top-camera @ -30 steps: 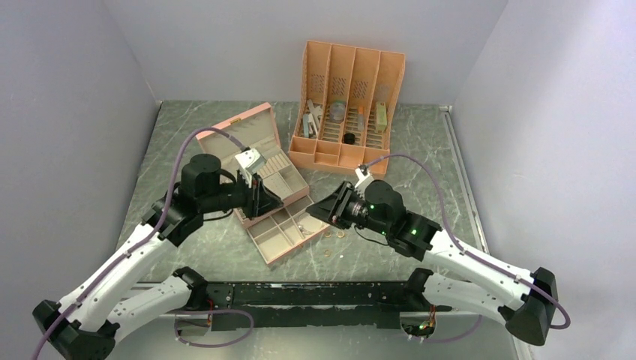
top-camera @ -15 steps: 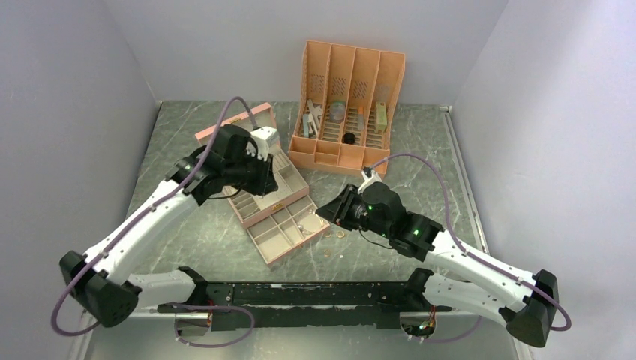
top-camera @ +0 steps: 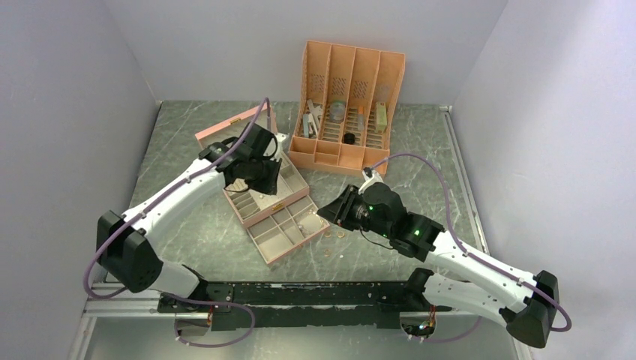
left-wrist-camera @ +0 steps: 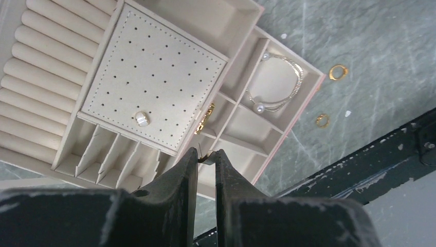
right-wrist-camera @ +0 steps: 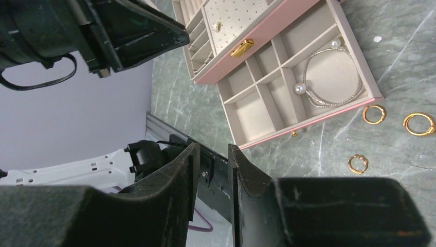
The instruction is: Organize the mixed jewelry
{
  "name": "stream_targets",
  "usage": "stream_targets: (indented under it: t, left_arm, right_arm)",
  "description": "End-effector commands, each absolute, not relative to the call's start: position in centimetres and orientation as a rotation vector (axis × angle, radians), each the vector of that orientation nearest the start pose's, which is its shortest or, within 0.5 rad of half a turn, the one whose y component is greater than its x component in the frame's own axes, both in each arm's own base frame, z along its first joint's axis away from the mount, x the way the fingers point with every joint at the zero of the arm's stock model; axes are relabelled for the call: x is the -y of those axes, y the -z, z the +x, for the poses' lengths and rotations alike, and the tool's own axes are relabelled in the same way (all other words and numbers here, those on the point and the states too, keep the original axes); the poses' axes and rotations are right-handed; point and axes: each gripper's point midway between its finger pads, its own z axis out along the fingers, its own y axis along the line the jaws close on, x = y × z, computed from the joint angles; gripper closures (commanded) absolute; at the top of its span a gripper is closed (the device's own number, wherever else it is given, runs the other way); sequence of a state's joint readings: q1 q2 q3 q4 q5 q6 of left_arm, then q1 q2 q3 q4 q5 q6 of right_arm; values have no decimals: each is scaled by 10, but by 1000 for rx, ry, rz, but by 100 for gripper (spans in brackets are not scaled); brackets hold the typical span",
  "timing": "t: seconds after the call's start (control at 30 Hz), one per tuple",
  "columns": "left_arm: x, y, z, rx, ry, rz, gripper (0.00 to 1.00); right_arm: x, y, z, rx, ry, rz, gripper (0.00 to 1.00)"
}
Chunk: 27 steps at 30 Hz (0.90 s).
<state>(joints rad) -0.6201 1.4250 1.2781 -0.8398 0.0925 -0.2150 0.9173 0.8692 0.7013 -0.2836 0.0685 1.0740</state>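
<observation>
The mixed jewelry lies partly on the table: gold rings (right-wrist-camera: 374, 113) (right-wrist-camera: 418, 124) (right-wrist-camera: 358, 163) sit just right of the pink jewelry box (top-camera: 241, 204), two of them also in the left wrist view (left-wrist-camera: 338, 72) (left-wrist-camera: 322, 120). A pearl-tipped bracelet (left-wrist-camera: 277, 92) lies in the pulled-out drawer (top-camera: 264, 244). A pearl stud (left-wrist-camera: 141, 119) sits on the perforated pad. My left gripper (left-wrist-camera: 206, 156) hovers over the box, shut on a tiny earring with a thin pin. My right gripper (right-wrist-camera: 212, 149) hangs open with nothing in it, raised beside the drawer's right corner (top-camera: 324, 212).
An orange slotted organizer (top-camera: 349, 97) with grey and black oddments stands behind the box at the back. Ring rolls (left-wrist-camera: 46, 67) fill the box's left part. A black rail (top-camera: 315, 294) runs along the near edge. Grey walls close in on both sides.
My left arm has lowered and turned its gripper above the box's upper tray. The right arm has barely shifted.
</observation>
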Motion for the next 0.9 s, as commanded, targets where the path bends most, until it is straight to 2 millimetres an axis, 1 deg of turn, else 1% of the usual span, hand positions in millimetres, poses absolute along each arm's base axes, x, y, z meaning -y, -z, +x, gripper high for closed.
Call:
stream_targets:
  t: [0.0, 0.17, 0.33, 0.4, 0.5, 0.6, 0.87]
  left_arm:
    - [212, -164, 268, -2558, 342, 568, 95]
    - [210, -145, 272, -2607, 288, 580, 95]
    - [214, -132, 275, -2628, 285, 591, 95]
    - [213, -127, 278, -2636, 260, 591, 95]
    - [213, -121, 279, -2649, 249, 599, 95]
    - [206, -118, 285, -2647, 179, 584, 95]
    - [200, -110, 294, -2647, 103, 576, 95]
  right_arm:
    - [-264, -209, 178, -2209, -1104, 223, 69]
    - [-264, -210, 180, -2209, -1094, 217, 69]
    - [-267, -208, 179, -2219, -1100, 207, 69]
    - [-267, -209, 179, -2220, -1102, 204, 69]
    - [-267, -208, 179, -2221, -1099, 203, 69]
    - [-267, -208, 179, -2224, -1100, 203, 69]
    - [-268, -206, 178, -2229, -1102, 200, 69]
